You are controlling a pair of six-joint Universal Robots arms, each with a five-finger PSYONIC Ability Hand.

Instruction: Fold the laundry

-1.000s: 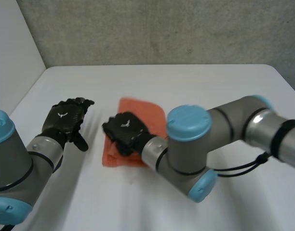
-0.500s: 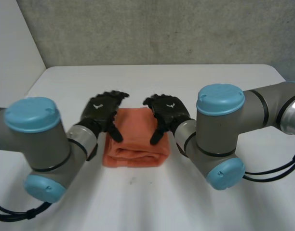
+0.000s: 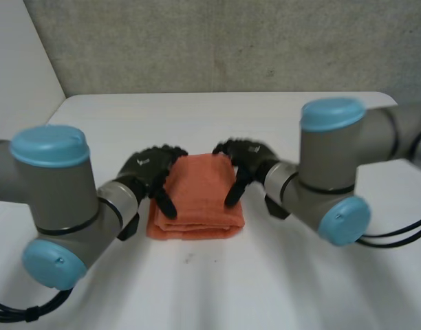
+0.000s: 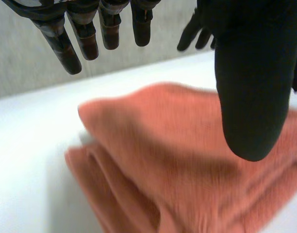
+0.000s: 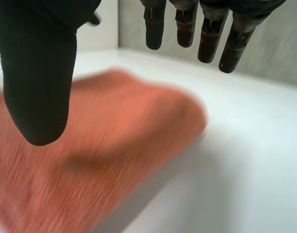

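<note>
- Orange cloth (image 3: 197,199): folded into a thick rectangle and lying flat on the white table (image 3: 279,117), about midway across it. The layered fold edge faces the robot.
- Left hand (image 3: 147,170): stationed at the cloth's left edge, toward the far corner. The fingers are straight and spread, and the thumb is held well apart from them, over the cloth. Nothing is grasped.
- Right hand (image 3: 250,157): stationed at the cloth's right edge, opposite the left hand. The fingers are straight and spread, and the thumb is apart from them, over the cloth. Nothing is grasped.
- Contact: whether either thumb tip touches the cloth cannot be determined.
- Arms: both elbows are bent and both forearms angle inward toward the cloth.
</note>
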